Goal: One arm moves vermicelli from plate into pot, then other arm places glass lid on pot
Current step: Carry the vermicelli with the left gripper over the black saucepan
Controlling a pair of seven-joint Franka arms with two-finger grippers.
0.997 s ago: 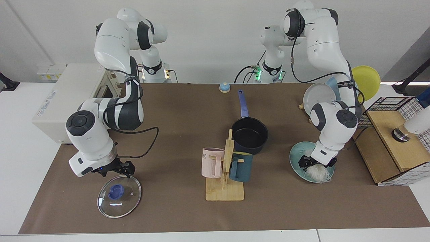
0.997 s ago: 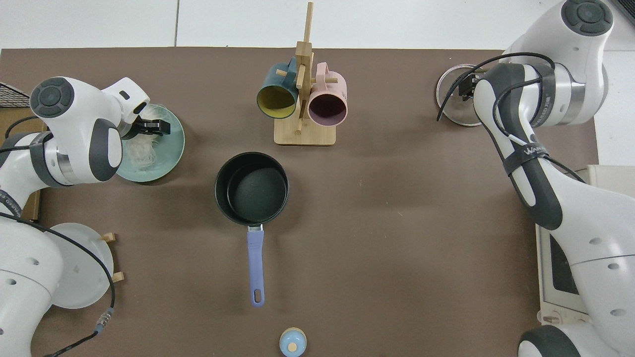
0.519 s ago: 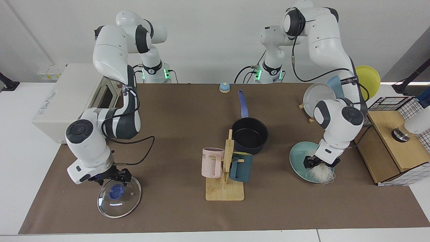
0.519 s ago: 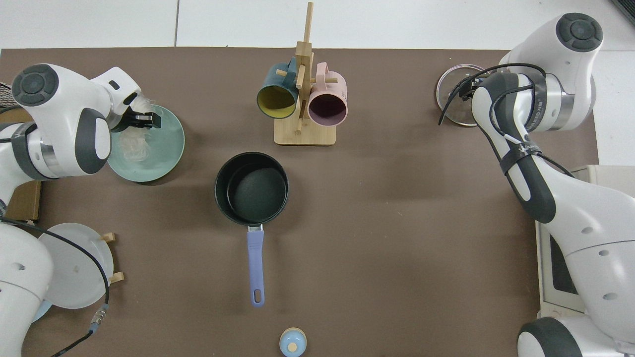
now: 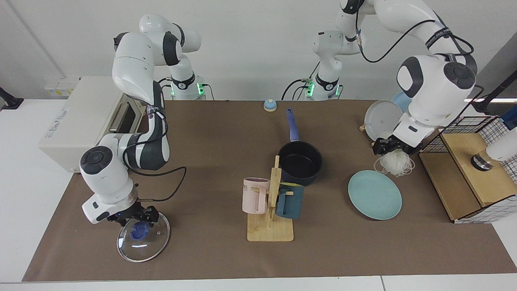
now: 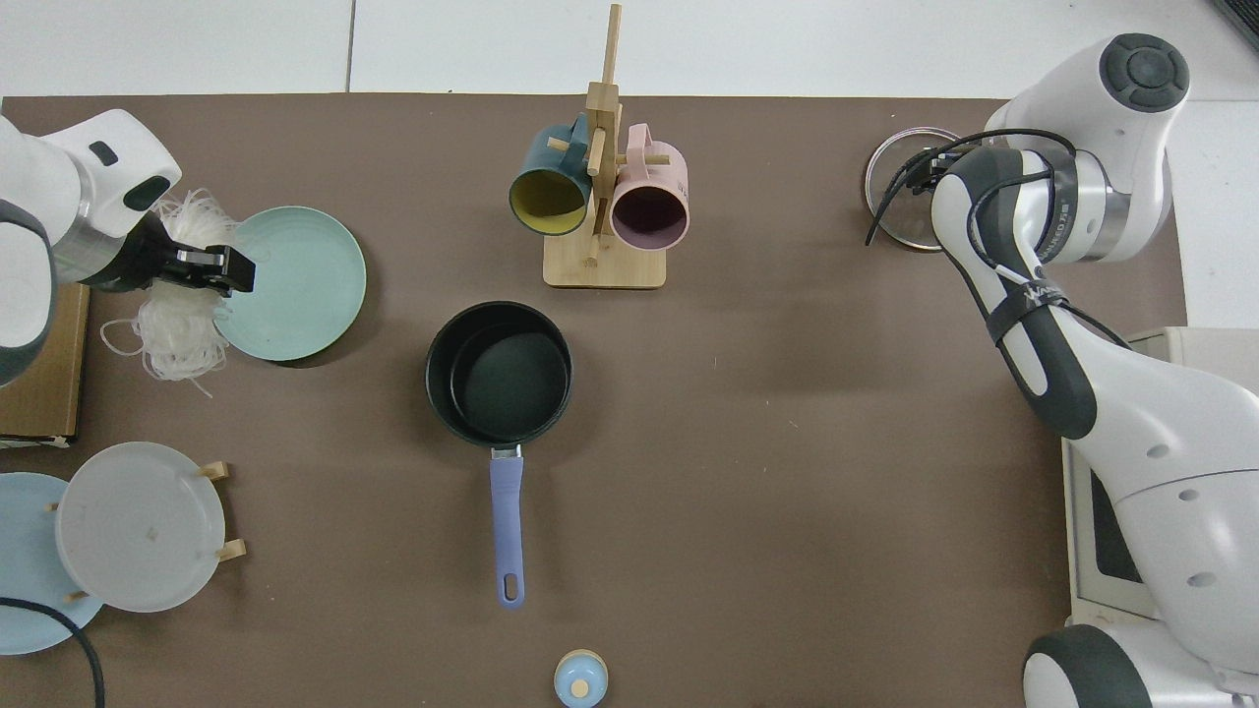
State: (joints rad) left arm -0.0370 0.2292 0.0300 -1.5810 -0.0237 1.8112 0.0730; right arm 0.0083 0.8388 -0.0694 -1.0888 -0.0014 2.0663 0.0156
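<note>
White vermicelli (image 5: pixel 394 163) up off the plate (image 5: pixel 375 194)
left gripper (image 5: pixel 388 147) clamps it, pot (image 5: pixel 300 163) empty; right gripper (image 5: pixel 135 215) over glass lid (image 5: pixel 143 236), grip unclear

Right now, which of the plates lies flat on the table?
The light teal plate, bare beside the pot. The grey plate and the sky-blue plate behind it stand on edge in a rack.

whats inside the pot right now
Nothing that shows: the pot has only its bare black bottom. The vermicelli hang from the left gripper, lifted off the plate. The top view looks straight in, so no part of the inside is covered.
</note>
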